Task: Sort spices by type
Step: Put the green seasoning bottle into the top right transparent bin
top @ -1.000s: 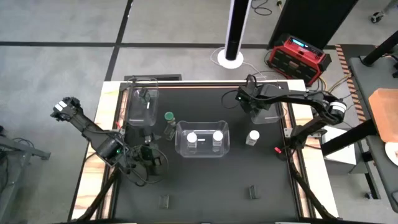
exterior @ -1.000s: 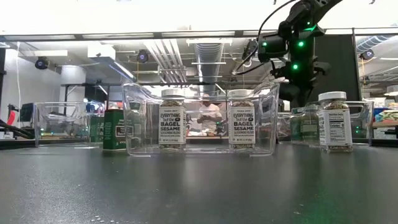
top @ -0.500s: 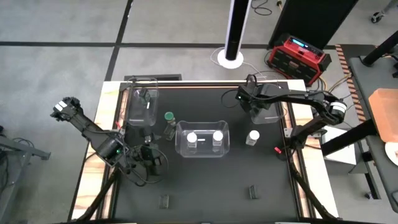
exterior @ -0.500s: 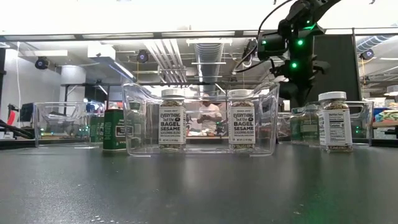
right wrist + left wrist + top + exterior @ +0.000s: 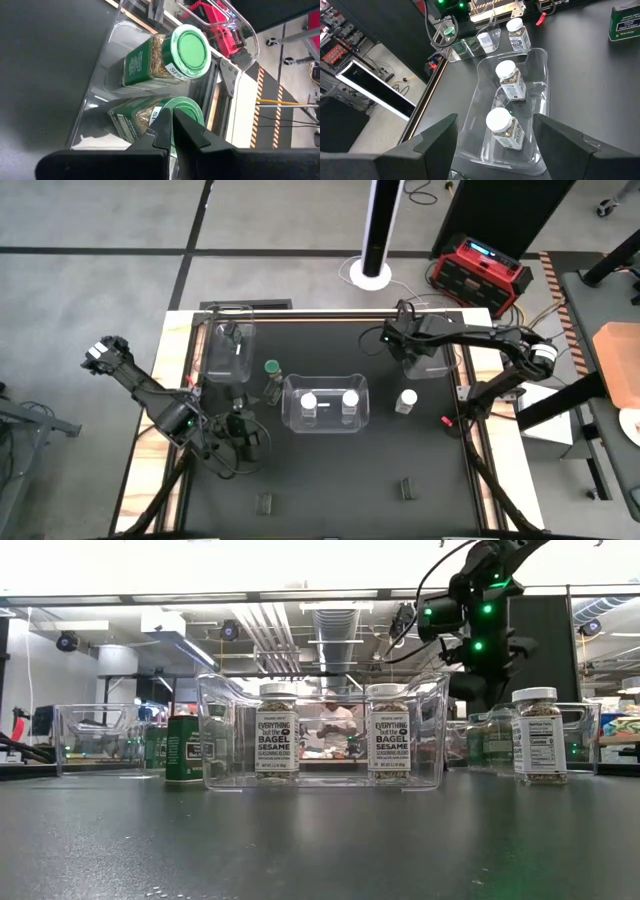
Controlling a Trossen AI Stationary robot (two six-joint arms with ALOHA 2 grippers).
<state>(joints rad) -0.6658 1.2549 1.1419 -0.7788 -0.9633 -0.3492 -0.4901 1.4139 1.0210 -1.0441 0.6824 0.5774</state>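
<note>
Table top (image 5: 330, 465): black, pale wood edges. Bins (image 5: 325, 402): clear. Two jars (image 5: 511, 80) inside: white lids, white labels with black print. Jars (image 5: 167, 60) in right bin: green lids, green labels. Tin (image 5: 184, 748): green. Box (image 5: 480, 268) on floor: red and black.

Right gripper (image 5: 388, 337): we see it edge slightly toward the table's right side.
Height: in the low view, a touch higher.
</note>
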